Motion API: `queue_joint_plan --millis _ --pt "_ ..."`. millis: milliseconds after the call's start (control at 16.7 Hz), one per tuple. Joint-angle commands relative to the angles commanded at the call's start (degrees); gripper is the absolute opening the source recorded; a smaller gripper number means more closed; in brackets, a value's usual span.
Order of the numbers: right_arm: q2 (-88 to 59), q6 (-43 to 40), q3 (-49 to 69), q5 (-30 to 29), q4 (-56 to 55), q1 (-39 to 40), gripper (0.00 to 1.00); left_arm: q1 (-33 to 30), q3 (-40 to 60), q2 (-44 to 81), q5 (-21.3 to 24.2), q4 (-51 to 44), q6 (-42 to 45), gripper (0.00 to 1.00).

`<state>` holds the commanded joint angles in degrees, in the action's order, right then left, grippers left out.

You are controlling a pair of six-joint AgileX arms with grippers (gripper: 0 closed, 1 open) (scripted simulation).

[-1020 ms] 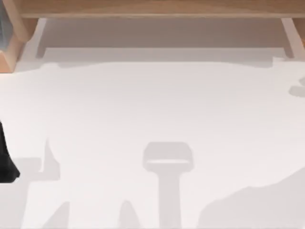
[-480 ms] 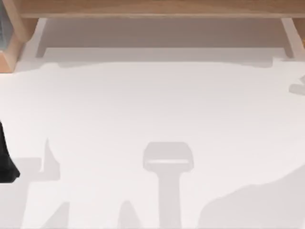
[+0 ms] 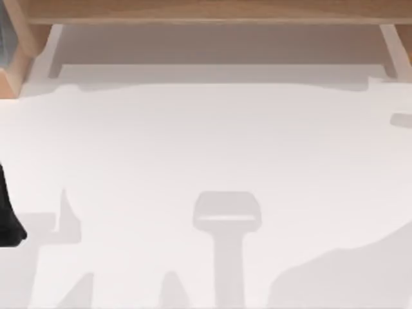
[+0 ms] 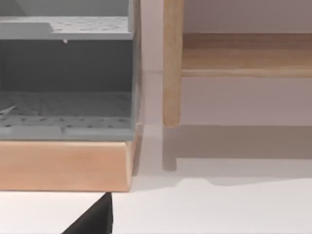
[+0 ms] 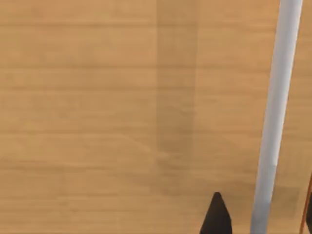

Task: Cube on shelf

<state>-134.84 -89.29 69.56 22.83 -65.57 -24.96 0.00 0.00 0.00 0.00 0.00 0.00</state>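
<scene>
**Right arm poised over shelf, cube unseen**

The right claw (image 5: 217, 214) hovers close above the shelf (image 3: 206, 11) board; whether it is apart or together cannot be told, nor where the cube is. The left arm (image 3: 8, 212) sits parked at the desk (image 3: 206, 148) edge. A careless release risks the cube rolling off.

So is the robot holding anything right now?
I can't tell. The left arm sits at the table's left edge, and a dark fingertip hangs over the shelf, with no cube between fingers.
</scene>
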Motion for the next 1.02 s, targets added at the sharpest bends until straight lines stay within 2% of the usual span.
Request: queue_joint_plan --millis 120,180,720,1020 --pt "0.0 0.0 0.0 0.0 0.0 0.0 0.02 0.0 0.0 0.0 0.0 0.0 0.0 1.00" --pt "0.0 0.0 0.0 0.0 0.0 0.0 0.00 0.0 0.0 0.0 0.0 0.0 0.0 1.00" --pt "0.0 0.1 -0.2 -0.1 0.0 -0.3 0.00 0.0 0.0 0.0 0.0 0.0 0.0 1.00" --pt "3.1 0.2 -6.9 1.6 -3.7 -1.9 0.00 0.0 0.0 0.0 0.0 0.0 0.0 1.00"
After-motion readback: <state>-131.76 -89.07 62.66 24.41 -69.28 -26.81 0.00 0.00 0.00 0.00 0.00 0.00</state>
